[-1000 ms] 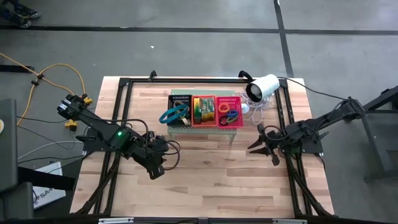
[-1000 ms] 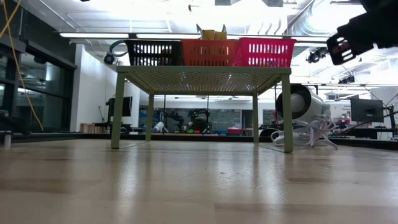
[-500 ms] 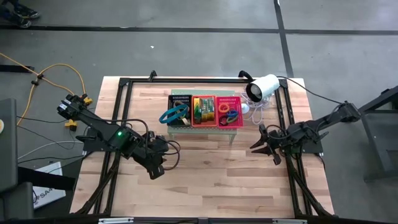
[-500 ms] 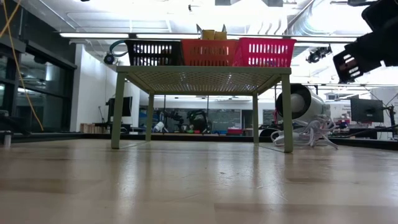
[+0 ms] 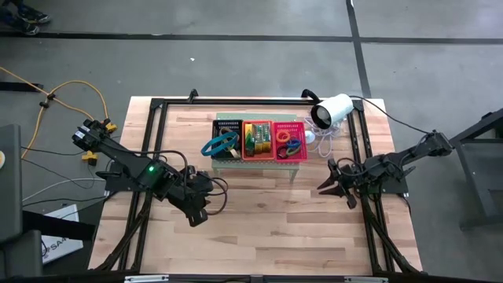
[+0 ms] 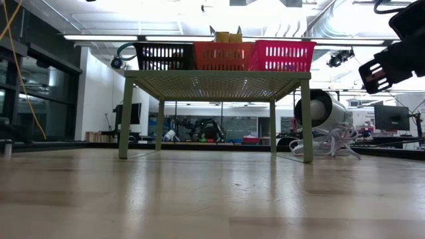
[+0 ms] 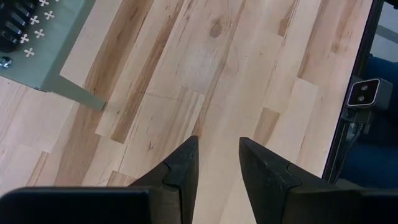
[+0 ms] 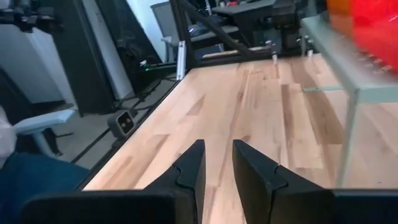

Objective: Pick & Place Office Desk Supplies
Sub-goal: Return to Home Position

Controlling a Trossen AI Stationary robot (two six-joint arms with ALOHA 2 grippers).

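Observation:
The office desk supplies lie in three trays side by side on a pale green perforated stand at the table's far middle. Blue and green rubber-band loops are in the black tray, green-labelled packs in the red tray, and rings in the pink tray. My left gripper hangs open over bare wood, near-left of the stand, pointing steeply down. My right gripper stands open to the right of the stand, nearly level, with nothing between its fingers. It shows at the low view's upper right.
A white cylindrical device with a coiled white cable lies at the far right, behind the right gripper. A black frame borders the table. Bare wood stretches from the stand to the near edge. The stand's legs leave room beneath it.
My right gripper has sunk lower and drawn back slightly toward the table's right edge, its fingers keeping the same gap. The left arm and the trays have kept still.

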